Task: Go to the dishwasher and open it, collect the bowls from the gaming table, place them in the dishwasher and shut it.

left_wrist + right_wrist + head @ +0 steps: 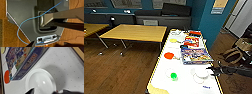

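Observation:
The gaming table (159,62) is long and white-topped with a pale yellow edge, and it runs away from me. On it lie a flat red-orange paddle (169,55) near the middle left and a small round green thing (173,75) nearer me. My right gripper (212,71) reaches in from the right, open, beside a white bowl (201,73). In the right wrist view the white bowl (40,81) lies just ahead of the right gripper (48,92), and the red-orange paddle (6,77) shows past a game box. The left gripper (48,44) hangs open over my own base. The dishwasher is out of view.
Board game boxes (196,55) and other small items crowd the table's far half. Wooden yellow-topped tables (134,32) stand to the left on a wood floor. A teal wall (209,20) is at the back right, with bags and a cardboard box (244,45) on the floor to the right.

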